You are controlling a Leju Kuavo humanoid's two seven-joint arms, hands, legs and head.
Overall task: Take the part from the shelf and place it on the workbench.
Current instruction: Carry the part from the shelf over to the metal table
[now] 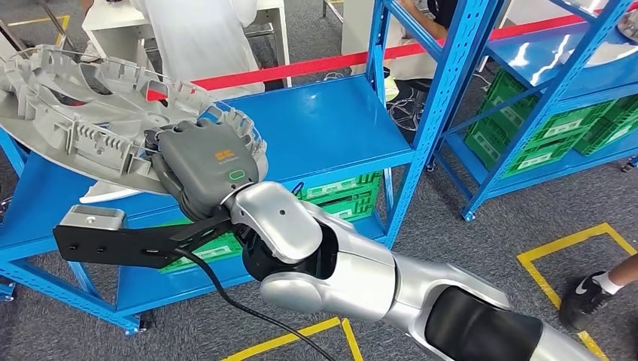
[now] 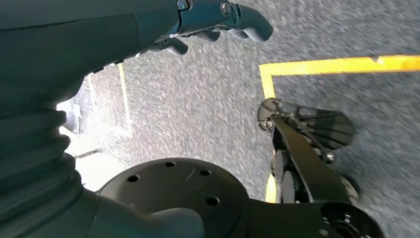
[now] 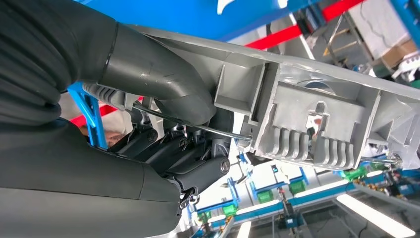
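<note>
The part is a large round grey plastic disc with ribs and clips around its rim. It is tilted over the left end of the blue shelf. My right hand reaches in from the lower right and grips the disc's near rim. In the right wrist view the thick thumb presses on the outer side of the part's ribbed rim wall, with the darker fingers on the other face. My left hand hangs over grey carpet, fingers loosely apart and holding nothing.
A person in white stands behind the shelf beyond a red tape barrier. A second blue rack with green crates stands at right. Yellow floor tape and a person's shoe lie at the lower right.
</note>
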